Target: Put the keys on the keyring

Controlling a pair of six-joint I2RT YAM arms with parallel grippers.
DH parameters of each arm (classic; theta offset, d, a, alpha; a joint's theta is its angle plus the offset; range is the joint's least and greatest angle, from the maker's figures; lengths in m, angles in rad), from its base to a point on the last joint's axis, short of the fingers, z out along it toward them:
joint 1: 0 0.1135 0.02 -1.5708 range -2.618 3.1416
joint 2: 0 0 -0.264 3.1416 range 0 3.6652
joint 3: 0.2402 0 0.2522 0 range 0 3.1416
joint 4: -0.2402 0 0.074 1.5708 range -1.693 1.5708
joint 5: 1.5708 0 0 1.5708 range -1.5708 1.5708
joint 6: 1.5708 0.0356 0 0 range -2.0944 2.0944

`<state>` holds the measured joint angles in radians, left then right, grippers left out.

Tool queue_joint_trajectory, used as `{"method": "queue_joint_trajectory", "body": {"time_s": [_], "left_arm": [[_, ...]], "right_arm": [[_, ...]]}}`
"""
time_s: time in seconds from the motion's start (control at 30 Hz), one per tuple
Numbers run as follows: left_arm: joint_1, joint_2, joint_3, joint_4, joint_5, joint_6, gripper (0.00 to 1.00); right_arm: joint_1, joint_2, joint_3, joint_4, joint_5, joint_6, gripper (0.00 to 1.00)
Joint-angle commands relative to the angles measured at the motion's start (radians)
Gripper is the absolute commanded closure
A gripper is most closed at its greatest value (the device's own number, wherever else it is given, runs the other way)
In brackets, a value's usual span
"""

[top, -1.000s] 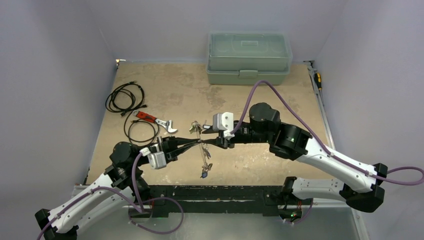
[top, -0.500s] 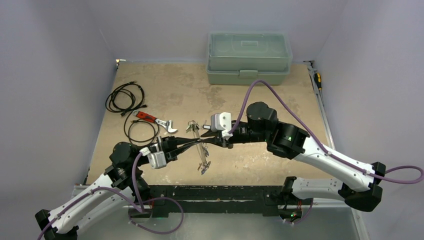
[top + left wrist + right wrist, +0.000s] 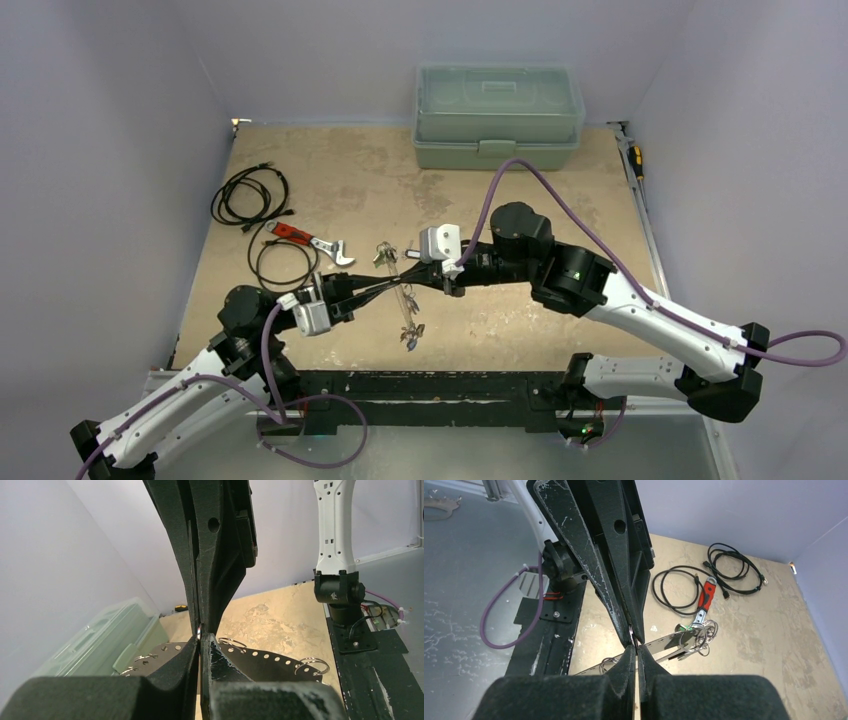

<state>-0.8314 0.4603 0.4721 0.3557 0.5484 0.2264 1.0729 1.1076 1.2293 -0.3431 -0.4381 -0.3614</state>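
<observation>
At frame centre the thin grey wire keyring (image 3: 407, 303) is pinched by left jaws and right jaws alike; it should be parted gently, small silvery keys (image 3: 410, 333) left undisturbed.

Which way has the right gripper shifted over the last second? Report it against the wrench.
Yes. The right gripper has edged slightly left, toward the red-handled wrench, and its jaws have closed on the keyring.

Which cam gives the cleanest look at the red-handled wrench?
Top external: the wrench is seen whole from above, handle to head, with nothing over it. Right wrist catches its red handle clearly, but the head is partly hidden. Left wrist doesn't show it at all.
</observation>
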Motion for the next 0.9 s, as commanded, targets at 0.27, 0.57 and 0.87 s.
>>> {"method": "queue_joint_trajectory", "body": {"time_s": [0.27, 0.57, 0.87], "left_arm": [[-0.002, -0.011, 0.018, 0.045, -0.033, 0.022, 0.72], [-0.002, -0.076, 0.008, -0.015, -0.169, 0.081, 0.32], [-0.002, -0.077, 0.014, -0.015, -0.398, 0.046, 0.32]], "right_arm": [[0.003, -0.006, 0.030, 0.035, 0.034, -0.013, 1.00], [0.004, -0.023, -0.006, 0.041, 0.290, -0.104, 1.00], [0.004, -0.040, -0.078, 0.124, 0.435, -0.206, 1.00]]}}
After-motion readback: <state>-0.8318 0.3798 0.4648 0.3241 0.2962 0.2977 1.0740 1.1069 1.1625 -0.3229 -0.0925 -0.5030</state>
